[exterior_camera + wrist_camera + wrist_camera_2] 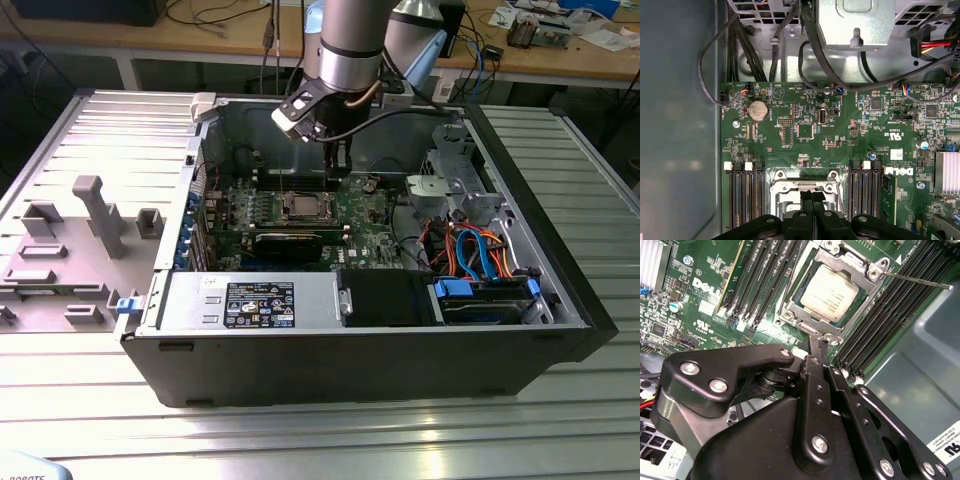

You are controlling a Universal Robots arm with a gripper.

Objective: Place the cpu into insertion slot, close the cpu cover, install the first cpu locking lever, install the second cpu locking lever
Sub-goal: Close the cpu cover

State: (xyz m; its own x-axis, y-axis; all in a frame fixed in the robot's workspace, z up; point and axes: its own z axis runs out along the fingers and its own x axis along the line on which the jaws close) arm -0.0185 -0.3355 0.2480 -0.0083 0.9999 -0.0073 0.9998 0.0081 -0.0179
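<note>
Steel-slatted desk [300,440], open computer case [400,360] lying on it, green motherboard [840,135] on its floor. I'm reaching down into the case. In the exterior view my fingers [340,165] hang just to the exterior view's right of the socket.

In the second wrist view my fingers [814,365] are pressed together, and I can't make out anything between them. Their tips hang a few centimetres above the near corner of the insertion slot [788,315], not touching. The slot lies straight ahead of the tips, between two banks of memory slots [900,305].

The cpu cover [845,260] looks folded down flat, its frame around the chip. The cpu [830,292] is seated inside, grey face showing through the cut-out, so I judge placing and closing done.

One locking lever [920,281] is a thin wire rod starting at the socket's far corner. Its long axis stands upright from the board, away from my tips and on the opposite side of the socket. It looks unlatched. I can't make out the other lever near my tips
</note>
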